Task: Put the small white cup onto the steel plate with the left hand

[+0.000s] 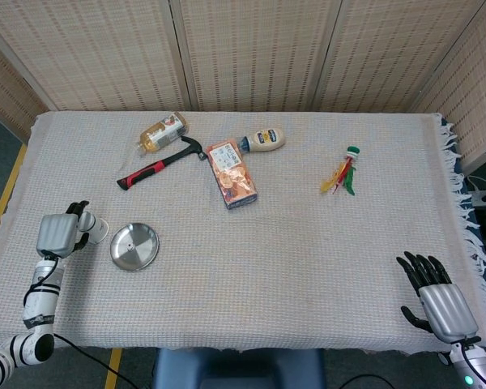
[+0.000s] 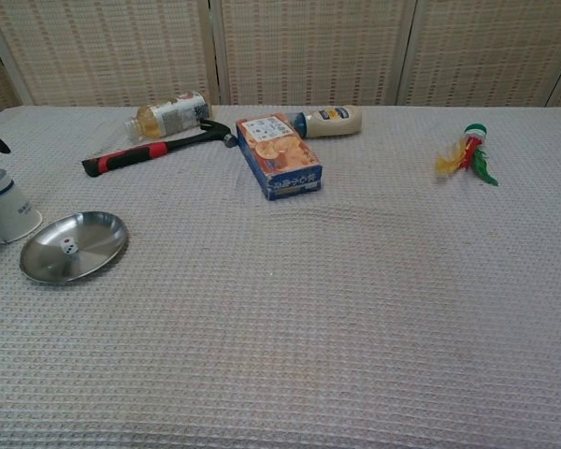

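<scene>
The counter (image 1: 308, 243) carries the steel plate (image 1: 134, 246) near-left. Left robot hand (image 1: 59, 235) hovers by the small white cup (image 2: 7, 210), holding nothing, fingers apart; right robot hand (image 1: 439, 301) spread, empty. Cup stands inverted just left of the plate: probably light, rigid; grasp its sidewall.

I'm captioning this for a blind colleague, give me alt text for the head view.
The left hand hovers at the small white cup, which stands beside the steel plate, not on it. A hammer, bottles and a box lie farther back; the right hand rests open.
</scene>
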### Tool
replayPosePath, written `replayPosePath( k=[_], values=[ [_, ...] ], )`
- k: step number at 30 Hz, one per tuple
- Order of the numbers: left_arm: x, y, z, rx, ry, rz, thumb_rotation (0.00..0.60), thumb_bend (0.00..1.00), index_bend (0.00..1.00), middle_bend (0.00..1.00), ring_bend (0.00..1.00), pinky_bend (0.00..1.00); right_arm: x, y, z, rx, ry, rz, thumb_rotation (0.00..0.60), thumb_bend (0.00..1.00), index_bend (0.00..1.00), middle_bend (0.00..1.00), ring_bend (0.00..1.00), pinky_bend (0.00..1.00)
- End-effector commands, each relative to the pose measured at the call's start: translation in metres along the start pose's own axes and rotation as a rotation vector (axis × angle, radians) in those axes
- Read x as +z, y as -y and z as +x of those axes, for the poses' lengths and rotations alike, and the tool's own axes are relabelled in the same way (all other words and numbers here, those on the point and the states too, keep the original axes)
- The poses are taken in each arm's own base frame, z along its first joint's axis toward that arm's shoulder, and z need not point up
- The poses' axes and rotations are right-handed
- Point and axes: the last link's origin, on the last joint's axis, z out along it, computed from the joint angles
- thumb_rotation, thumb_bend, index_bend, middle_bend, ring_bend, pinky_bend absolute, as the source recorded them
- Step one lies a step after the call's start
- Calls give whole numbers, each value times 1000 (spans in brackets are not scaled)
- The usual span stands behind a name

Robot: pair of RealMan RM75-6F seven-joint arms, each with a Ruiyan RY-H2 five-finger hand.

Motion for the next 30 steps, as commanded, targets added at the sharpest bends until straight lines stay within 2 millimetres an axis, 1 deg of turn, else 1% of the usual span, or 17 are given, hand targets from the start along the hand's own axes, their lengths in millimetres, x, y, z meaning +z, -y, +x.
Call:
replayPosePath(
  k=[1, 4, 6, 14, 19, 20, 24, 26, 27, 30],
  values=[
    [2, -2, -1, 8, -1, -6, 600, 329, 246, 298, 618, 921, 0, 0, 0, 1, 1, 0, 600, 173, 0, 0, 0, 0],
    [4, -2, -1, 8, -1, -4, 600, 338, 301, 318, 618, 921, 0, 0, 0, 2, 0, 0, 600, 173, 0, 0, 0, 0],
    [6, -3, -2, 8, 4, -7, 600, 348, 314, 325, 618, 921, -1, 0, 1, 2, -1, -1, 600, 174, 0, 0, 0, 0],
    [6, -4, -2, 26, 20, -29, 600, 341, 326, 317, 618, 919, 0, -1, 0, 1, 7, -6, 600, 173, 0, 0, 0, 0],
    [7, -4, -2, 48, 23, -28, 600, 339, 353, 354, 618, 919, 0, -1, 0, 0, 11, -8, 600, 173, 0, 0, 0, 0],
    [7, -4, -2, 50, 20, -27, 600, 340, 369, 376, 618, 919, 0, -1, 0, 0, 11, -9, 600, 173, 0, 0, 0, 0],
    [6, -5, -1, 57, -3, -24, 600, 374, 442, 536, 625, 919, 0, -1, 0, 0, 13, -8, 600, 174, 0, 0, 0, 0],
    [4, -4, -1, 43, -9, -25, 600, 392, 468, 594, 635, 919, 0, -1, 0, 0, 11, -9, 600, 173, 0, 0, 0, 0],
    [3, -3, 0, 37, -13, -26, 600, 400, 477, 613, 641, 919, 0, -1, 0, 1, 10, -9, 600, 174, 0, 0, 0, 0],
    [-2, 0, 3, 22, -37, -29, 600, 411, 487, 625, 644, 919, 0, 0, 0, 1, 9, -8, 600, 173, 0, 0, 0, 0]
  ],
)
